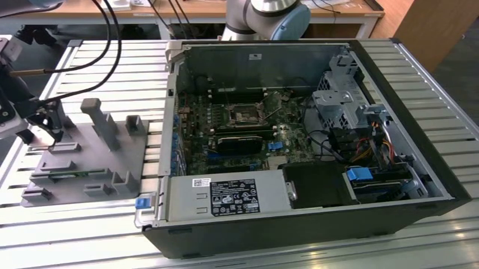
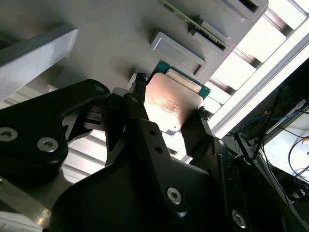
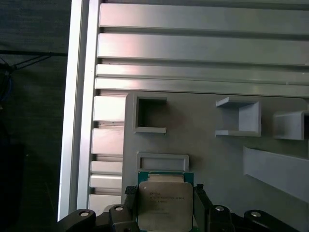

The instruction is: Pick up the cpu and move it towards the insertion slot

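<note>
Closest in, the second wrist view showed the black, matte gripper (image 2: 171,98) with its bolted linkages and two slim fingers clamped on opposite edges of the cpu (image 2: 166,104). The chip was a flat square with a smooth, silvery metal lid that caught the light, and a thin green rim showed along its far side. In the first wrist view the same square plate (image 3: 165,205) sat between the dark fingertips (image 3: 129,195), right over the grey plastic fixture (image 3: 217,159). It had cleared that surface. The fixture was dull and smooth, moulded with shallow rectangular pockets and raised box-shaped frames.

Beyond it ran the table (image 3: 193,48), made of long, ribbed aluminium slats with a brushed sheen.

In the exterior view the gripper (image 1: 51,131) hung at the fixture's corner on that view's left, and upright grey posts rose from the fixture's slab. Well apart, toward the exterior view's right, lay an open computer case (image 1: 299,230) with dark sheet-metal walls. Inside it was a green circuit board, and on this sat the insertion slot (image 1: 243,115), a small dark square socket in a shiny metal frame. Farthest back stood the arm's rounded grey base (image 1: 270,17).
</note>
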Action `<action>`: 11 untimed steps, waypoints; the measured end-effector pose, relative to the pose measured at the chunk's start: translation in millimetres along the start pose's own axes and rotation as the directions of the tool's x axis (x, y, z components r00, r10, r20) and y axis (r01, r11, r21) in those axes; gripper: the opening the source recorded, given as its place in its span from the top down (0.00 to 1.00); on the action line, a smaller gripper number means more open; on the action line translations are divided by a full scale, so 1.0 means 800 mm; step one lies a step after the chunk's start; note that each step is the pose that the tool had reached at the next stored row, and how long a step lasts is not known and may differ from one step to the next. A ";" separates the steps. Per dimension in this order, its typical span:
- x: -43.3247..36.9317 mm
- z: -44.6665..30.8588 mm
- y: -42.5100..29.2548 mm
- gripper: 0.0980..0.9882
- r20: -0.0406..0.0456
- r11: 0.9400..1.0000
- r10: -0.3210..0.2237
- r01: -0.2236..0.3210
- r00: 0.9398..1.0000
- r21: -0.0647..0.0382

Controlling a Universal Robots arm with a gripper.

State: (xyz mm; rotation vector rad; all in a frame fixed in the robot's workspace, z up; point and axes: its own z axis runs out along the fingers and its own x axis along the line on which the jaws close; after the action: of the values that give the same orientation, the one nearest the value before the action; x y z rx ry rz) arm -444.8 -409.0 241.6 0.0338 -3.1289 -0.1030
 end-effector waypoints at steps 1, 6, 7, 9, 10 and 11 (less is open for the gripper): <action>0.000 -0.0005 0.0000 0.50 0.000 1.000 0.000 0.000 1.000 0.000; 0.000 -0.0033 0.0002 0.50 0.000 1.000 0.000 0.000 1.000 0.000; 0.000 -0.0039 0.0002 0.50 0.000 1.000 0.000 0.000 1.000 0.000; 0.000 -0.0050 0.0003 0.50 0.000 1.000 0.000 0.000 1.000 0.000; 0.000 -0.0055 0.0004 0.50 0.000 1.000 0.000 0.000 1.000 0.000; 0.000 -0.0060 0.0004 0.50 0.000 1.000 0.000 0.000 1.000 0.000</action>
State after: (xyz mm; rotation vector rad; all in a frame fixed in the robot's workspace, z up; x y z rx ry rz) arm -444.8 -409.0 246.4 0.0338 -3.1288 -0.1030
